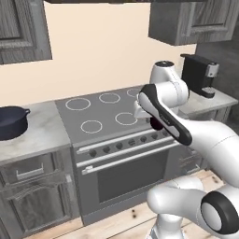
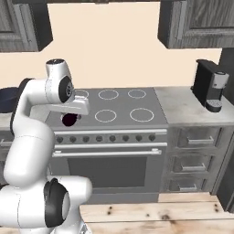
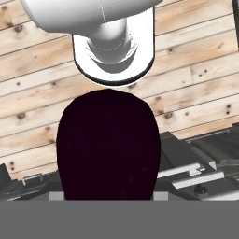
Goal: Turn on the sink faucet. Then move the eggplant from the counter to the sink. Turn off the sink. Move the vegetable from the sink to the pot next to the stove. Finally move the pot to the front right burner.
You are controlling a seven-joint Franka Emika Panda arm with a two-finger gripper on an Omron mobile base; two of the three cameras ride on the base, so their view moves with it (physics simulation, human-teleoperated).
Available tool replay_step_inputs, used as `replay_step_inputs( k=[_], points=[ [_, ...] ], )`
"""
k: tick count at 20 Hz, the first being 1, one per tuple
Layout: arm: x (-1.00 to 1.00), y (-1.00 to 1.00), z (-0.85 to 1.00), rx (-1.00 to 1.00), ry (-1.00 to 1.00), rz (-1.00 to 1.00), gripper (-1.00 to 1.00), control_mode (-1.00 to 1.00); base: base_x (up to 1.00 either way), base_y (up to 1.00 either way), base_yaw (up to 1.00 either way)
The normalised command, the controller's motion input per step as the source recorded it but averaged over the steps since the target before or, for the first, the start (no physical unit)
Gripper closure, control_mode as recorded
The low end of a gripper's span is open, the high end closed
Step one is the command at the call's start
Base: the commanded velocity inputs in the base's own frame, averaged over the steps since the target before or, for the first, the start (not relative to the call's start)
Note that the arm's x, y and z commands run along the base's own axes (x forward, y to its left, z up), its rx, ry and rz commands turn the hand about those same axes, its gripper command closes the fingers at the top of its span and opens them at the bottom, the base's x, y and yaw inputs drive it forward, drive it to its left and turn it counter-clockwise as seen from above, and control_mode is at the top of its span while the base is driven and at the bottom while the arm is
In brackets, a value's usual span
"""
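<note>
No readable labels were visible; one eggplant (image 3: 108,144) sat pinched in the hand (image 2: 69,119) above the stove (image 1: 105,112), with five burner rings counted and one pot (image 1: 11,122) on the table (image 1: 39,133)

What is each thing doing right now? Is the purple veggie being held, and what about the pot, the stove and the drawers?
Glossy dark purple eggplant: held in the gripper, up over the front of the stove.
Gripper: shut on the eggplant.
Dark blue round pot: upright on the counter left of the stove.
Grey stove with ring burners: nothing stands on the burners; oven door closed.
Grey drawers: closed.
</note>
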Motion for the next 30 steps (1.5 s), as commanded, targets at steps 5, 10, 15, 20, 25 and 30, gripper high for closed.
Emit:
replay_step_inputs(
  k=[5, 10, 15, 20, 25, 30],
  points=[
    [0.0, 0.0, 0.0, 0.0, 0.0, 0.0, 1.0, 1.0, 0.1, 0.01, 0.01],
    [0.0, 0.0, 0.0, 0.0, 0.0, 0.0, 1.0, 1.0, 0.25, 0.12, 0.0],
    [0.0, 0.0, 0.0, 0.0, 0.0, 0.0, 1.0, 1.0, 0.31, 0.15, 0.0],
    [0.0, 0.0, 0.0, 0.0, 0.0, 0.0, 1.0, 1.0, 0.31, 0.01, 0.01],
    [0.0, 0.0, 0.0, 0.0, 0.0, 0.0, 1.0, 1.0, 0.38, 0.05, 0.02],
    [0.0, 0.0, 0.0, 0.0, 0.0, 0.0, 1.0, 1.0, 0.44, 0.14, 0.02]
  ],
)
